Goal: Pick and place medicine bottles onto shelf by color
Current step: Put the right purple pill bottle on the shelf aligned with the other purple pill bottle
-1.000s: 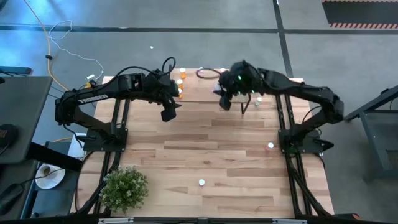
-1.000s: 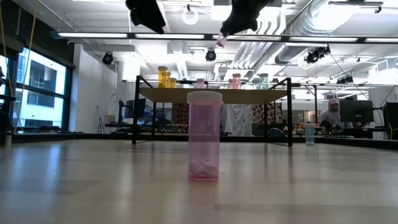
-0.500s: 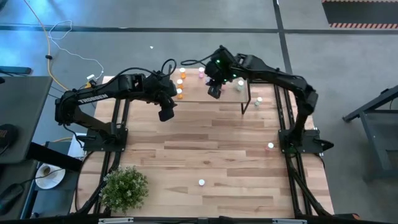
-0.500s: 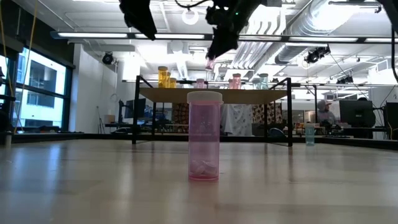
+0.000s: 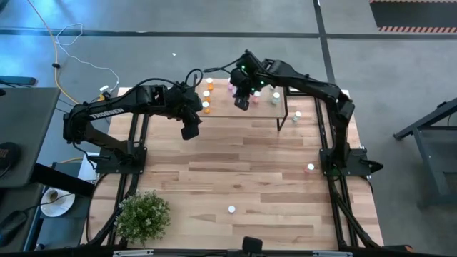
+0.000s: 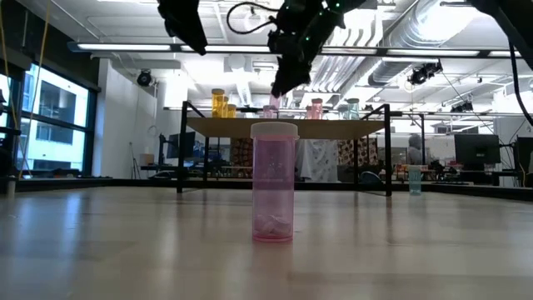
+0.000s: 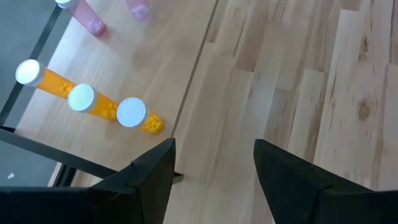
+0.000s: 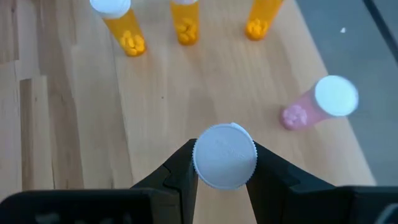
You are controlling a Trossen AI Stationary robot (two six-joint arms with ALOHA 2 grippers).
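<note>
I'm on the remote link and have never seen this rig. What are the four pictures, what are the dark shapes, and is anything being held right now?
Two dark robot arms work at a wooden table. One picture looks straight down, one looks level across the tabletop, and one sits on each wrist. The right gripper hangs over the shelf at the table's far edge, gripping a white-capped bottle. Its body is hidden at the wrist, though the level view shows pink. Three orange bottles and a pink bottle stand on the shelf. The left gripper waits open beside the shelf, holding nothing. Another pink bottle stands on the table near the low camera.
</note>
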